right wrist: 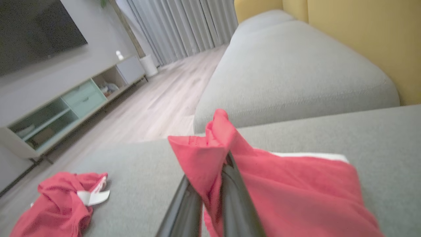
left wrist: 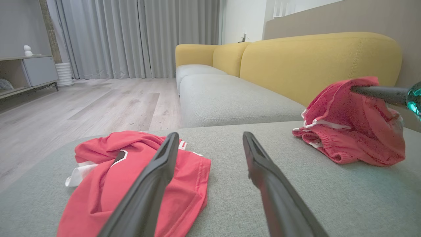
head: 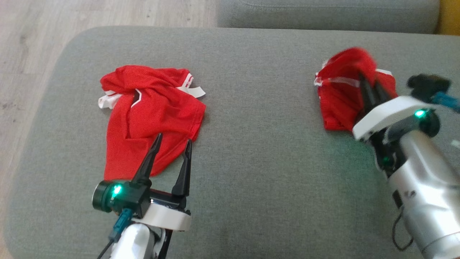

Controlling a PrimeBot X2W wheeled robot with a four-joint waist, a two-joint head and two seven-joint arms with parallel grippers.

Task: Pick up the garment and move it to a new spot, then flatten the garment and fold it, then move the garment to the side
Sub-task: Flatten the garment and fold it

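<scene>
A red garment with white trim (head: 341,97) is bunched and lifted at the right of the grey seat cushion (head: 266,162). My right gripper (head: 370,82) is shut on its upper fold, and the cloth drapes over the fingertips (right wrist: 236,197). The held garment (right wrist: 289,187) hangs toward the cushion; its lower edge (left wrist: 355,131) rests on it. A second red garment (head: 151,115) lies crumpled at the left. My left gripper (head: 174,138) hovers open over that one's near edge, nothing between its fingers (left wrist: 154,184).
The cushion's left edge drops to a wooden floor (head: 36,36). Another grey seat (left wrist: 230,98) and a yellow backrest (left wrist: 312,62) lie beyond. A low cabinet (right wrist: 65,108) stands across the room. Bare cushion stretches between the two garments.
</scene>
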